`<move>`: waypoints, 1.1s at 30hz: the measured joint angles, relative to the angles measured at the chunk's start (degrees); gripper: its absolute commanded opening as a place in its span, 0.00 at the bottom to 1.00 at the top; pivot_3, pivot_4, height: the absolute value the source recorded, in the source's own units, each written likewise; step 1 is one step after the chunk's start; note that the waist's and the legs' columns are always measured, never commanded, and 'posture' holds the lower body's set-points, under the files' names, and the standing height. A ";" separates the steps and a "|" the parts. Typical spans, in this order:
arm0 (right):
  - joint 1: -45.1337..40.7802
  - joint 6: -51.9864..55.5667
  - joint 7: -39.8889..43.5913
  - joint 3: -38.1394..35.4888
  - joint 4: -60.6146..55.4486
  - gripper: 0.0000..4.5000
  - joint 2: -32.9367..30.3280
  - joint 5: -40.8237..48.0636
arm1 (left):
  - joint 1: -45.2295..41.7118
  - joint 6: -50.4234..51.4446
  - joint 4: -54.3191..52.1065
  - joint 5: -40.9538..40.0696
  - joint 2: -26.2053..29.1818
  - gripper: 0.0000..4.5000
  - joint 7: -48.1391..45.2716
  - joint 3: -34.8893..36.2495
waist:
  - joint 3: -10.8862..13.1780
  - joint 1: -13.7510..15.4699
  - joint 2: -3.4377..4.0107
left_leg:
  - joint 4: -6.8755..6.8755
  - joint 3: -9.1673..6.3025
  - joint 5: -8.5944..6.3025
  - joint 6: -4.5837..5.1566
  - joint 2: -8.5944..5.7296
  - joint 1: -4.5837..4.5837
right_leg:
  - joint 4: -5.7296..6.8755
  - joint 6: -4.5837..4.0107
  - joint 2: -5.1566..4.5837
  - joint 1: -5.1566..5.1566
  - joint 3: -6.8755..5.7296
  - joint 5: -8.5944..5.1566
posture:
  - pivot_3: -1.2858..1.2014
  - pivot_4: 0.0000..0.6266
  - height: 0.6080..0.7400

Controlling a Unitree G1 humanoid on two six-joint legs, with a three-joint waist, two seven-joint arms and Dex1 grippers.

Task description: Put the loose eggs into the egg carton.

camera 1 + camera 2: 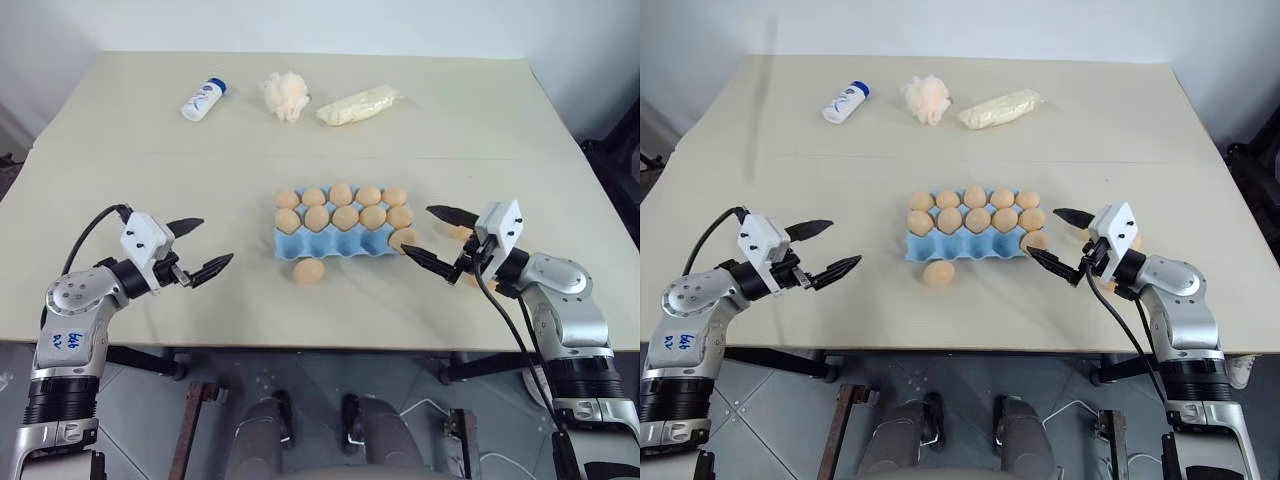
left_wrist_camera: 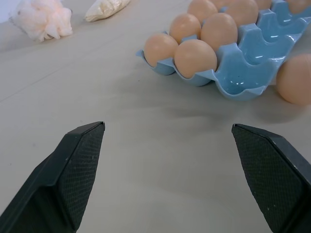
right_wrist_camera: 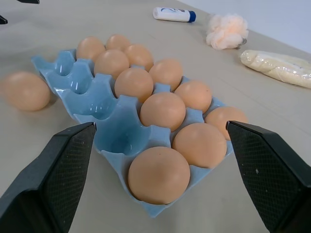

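While both arms hover low over the near part of the tabletop, the left gripper has its two black fingers spread wide with nothing between them, pointing inward toward the egg carton but well apart from it. Across from it, the right gripper is likewise spread wide and empty, its fingertips close to the carton's right end. That light blue carton sits in the middle of the tabletop between the two grippers. Its two far rows are full of tan-brown eggs, and one more egg sits in the near row at the right-hand corner; the other near cups, seen from the right wrist view, are bare blue. One loose egg lies on the tabletop just beside the carton's near edge, toward its left end. More tan egg shapes show on the tabletop behind the right gripper, partly hidden by it, so their number cannot be told. Along the far side of the tabletop, well apart from the carton, lie a white bottle with a blue cap, a pale fluffy puff and a cream packet.
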 measured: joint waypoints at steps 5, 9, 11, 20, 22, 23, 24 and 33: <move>0.48 -0.22 -0.16 -0.28 0.24 1.00 0.01 0.01 | -0.43 -0.57 0.05 0.43 0.00 0.99 -0.45 -0.01 | 0.00 0.02 0.00 | -0.02 0.06 -0.02 -0.02 0.02 0.00 | 0.11 -0.02 0.03 -0.08 -0.01 -0.03 | 0.52 0.24 1.00; 3.37 -1.07 -1.52 -3.50 -0.12 1.00 0.05 0.78 | -2.04 -0.10 -0.01 0.16 -0.47 0.99 -1.49 -0.70 | 0.00 0.17 0.00 | 0.14 0.06 -0.04 0.00 0.01 0.01 | 0.16 0.01 0.02 -0.02 -0.02 -0.01 | 0.52 0.24 1.00; 6.43 -1.22 -2.08 -6.24 -1.59 1.00 -0.25 1.67 | -2.78 0.07 -0.41 0.10 -0.90 0.99 -2.94 -2.03 | 0.00 0.41 0.00 | 0.16 0.07 -0.06 0.02 0.00 0.01 | 0.12 0.08 0.00 0.02 0.00 0.03 | 0.52 0.24 1.00; 29.46 -1.41 -6.04 -21.56 -12.45 1.00 -2.03 3.23 | -6.09 -3.02 -2.49 2.17 -4.05 0.99 -10.71 -13.44 | -0.02 1.42 0.04 | 0.14 0.20 -0.13 0.10 0.01 0.07 | -0.02 0.13 0.05 0.05 0.15 0.06 | 0.52 0.24 1.00; 34.04 -1.97 -6.87 -23.51 -14.34 1.00 -0.83 3.33 | -6.48 -4.75 -2.57 2.91 -5.09 0.99 -11.83 -15.31 | -0.03 1.41 0.05 | 0.16 0.17 -0.14 0.07 0.03 0.13 | -0.06 0.11 0.07 0.11 0.15 0.05 | 0.52 0.24 1.00; 36.46 -2.59 -7.43 -24.59 -15.29 1.00 0.30 3.38 | -7.04 -4.73 -2.48 2.93 -6.10 0.99 -12.15 -16.28 | -0.03 1.37 0.05 | 0.15 0.19 -0.14 0.07 0.04 0.10 | -0.10 0.11 0.08 0.10 0.17 0.05 | 0.52 0.24 1.00; 37.89 -3.03 -7.63 -24.65 -15.53 1.00 1.07 3.35 | -7.41 -4.60 -2.53 2.74 -6.95 0.99 -12.40 -16.72 | -0.03 1.33 0.05 | 0.17 0.17 -0.15 0.08 0.06 0.13 | -0.14 0.11 0.11 0.15 0.16 0.05 | 0.52 0.24 1.00; 36.15 -4.70 -7.54 -21.06 -13.78 1.00 2.67 2.36 | -8.34 -3.29 -2.52 2.54 -7.44 0.99 -14.61 -17.33 | -0.03 -0.36 0.04 | 0.22 0.18 -0.15 0.09 0.04 0.12 | -0.40 -0.32 0.17 0.21 0.32 -0.08 | 0.52 0.24 1.00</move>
